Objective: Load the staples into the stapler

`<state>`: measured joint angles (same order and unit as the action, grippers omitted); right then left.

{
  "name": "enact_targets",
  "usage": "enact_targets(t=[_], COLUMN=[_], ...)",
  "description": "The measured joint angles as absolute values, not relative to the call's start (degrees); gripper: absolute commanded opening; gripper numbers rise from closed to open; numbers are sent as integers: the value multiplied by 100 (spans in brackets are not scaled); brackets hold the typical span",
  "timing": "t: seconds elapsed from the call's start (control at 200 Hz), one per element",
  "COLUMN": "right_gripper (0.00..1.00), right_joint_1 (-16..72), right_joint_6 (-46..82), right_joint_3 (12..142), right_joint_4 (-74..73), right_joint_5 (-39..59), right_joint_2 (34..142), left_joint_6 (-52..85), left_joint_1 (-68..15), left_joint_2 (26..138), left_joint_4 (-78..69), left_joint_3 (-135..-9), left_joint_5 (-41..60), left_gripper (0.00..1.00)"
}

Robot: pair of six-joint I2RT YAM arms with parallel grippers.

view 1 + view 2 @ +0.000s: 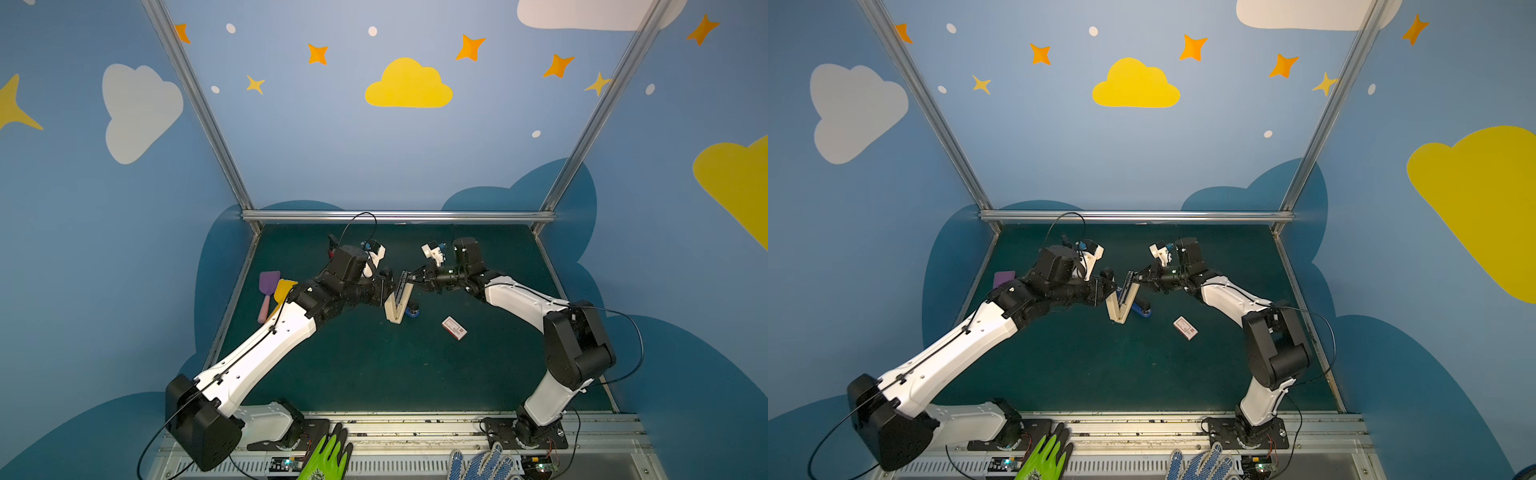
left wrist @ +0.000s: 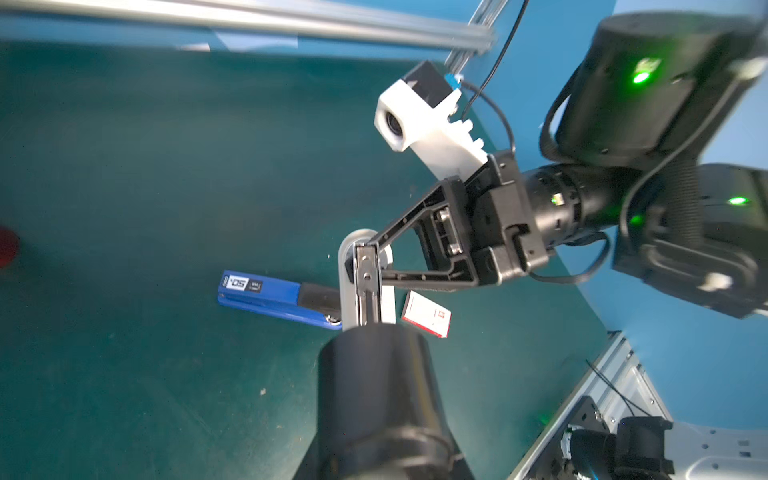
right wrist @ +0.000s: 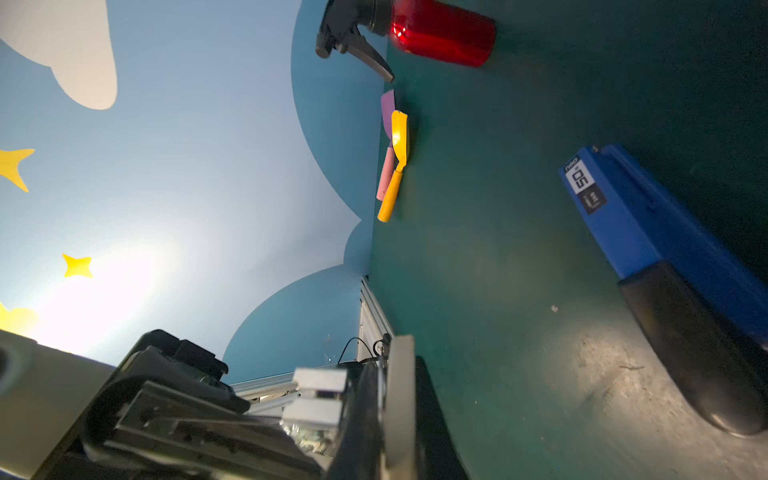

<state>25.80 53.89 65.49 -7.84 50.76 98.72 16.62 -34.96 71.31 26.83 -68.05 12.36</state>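
Left pincer (image 1: 385, 291) was clamped on one leg of the cream plastic stapler (image 1: 390, 310). The spot it gripped was hidden in the wrist view, so I went by both top views. That stapler was hinged open into a V around the middle of the dark green tabletop (image 1: 374, 374), hinge end down. I couldn't tell if that end touched the surface.

Right pincer (image 2: 378, 258) was pinched shut on the tip of the other leg, the one with the bare metal rail (image 2: 368, 291). Whether it had the rail itself or the cover behind it, no idea.

Just beside the V, a blue stapler with a black tail end (image 2: 270, 297) lay flat on the tabletop with nobody touching it. Further toward the right edge and nearer the front sat the small flat white cardboard staple box with the red label (image 1: 454, 327), apart from both pincers. It looked closed, and I saw no loose strips.

My read: this was the opening step, and loading hadn't begun. To do it well, I'd hold the left grip firm and swing the right one along the hinge's arc instead of tugging sideways. I'd finish with the rail's channel facing up. One pincer then has to let go for the box, so park the stapler where it won't snap shut.
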Motion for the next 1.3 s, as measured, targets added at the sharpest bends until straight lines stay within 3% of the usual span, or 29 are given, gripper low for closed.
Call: enact_targets(t=[0.541, 1.302], right_gripper=[0, 0], right_joint_1=[2010, 1761], right_joint_6=[6777, 8095], right_joint_3=[6556, 6569], right_joint_4=[-1747, -3105], right_joint_5=[5043, 4768], right_joint_2=[9944, 10025], left_joint_6=[1955, 2182], left_joint_1=[-3588, -3747], left_joint_2=[5642, 4912], left_joint_4=[2003, 1184], left_joint_3=[-5605, -4812], left_joint_5=[607, 176], left_gripper=[4, 4])
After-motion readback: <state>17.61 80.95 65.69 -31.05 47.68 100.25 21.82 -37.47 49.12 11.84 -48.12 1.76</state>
